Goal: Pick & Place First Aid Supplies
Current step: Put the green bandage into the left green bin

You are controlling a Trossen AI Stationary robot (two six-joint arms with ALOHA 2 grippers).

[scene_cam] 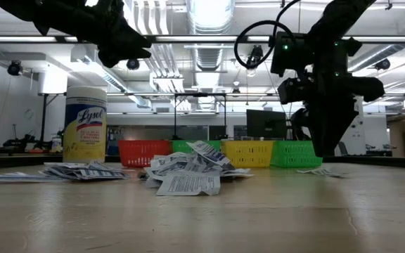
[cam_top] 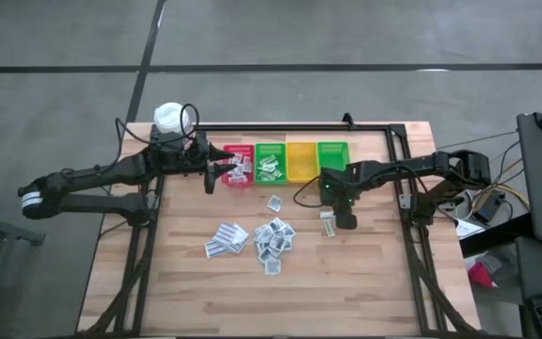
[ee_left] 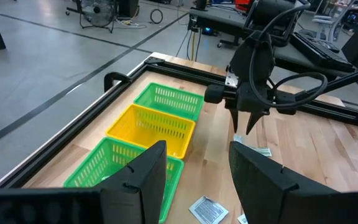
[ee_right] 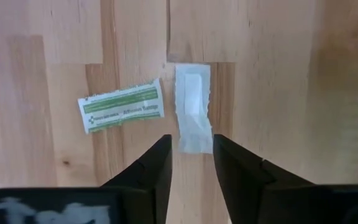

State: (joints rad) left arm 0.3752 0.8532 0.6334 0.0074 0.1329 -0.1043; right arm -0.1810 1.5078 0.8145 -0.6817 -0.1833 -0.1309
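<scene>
Right tool (ee_right: 191, 163) hangs fingers-down over the bench (cam_top: 365, 282), narrowly parted and empty, just above a plain white packet (ee_right: 193, 115); a green-printed sachet (ee_right: 121, 106) lies at its 9 o'clock. Left tool (ee_left: 197, 180), parted and empty, hovers above the bins (cam_top: 285, 160).

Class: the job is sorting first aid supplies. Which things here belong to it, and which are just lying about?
Belong:
sachet pile
white packet
green-print sachet
bins
right pincer, open above the packet
left pincer, open

Lying about:
wipes canister
</scene>
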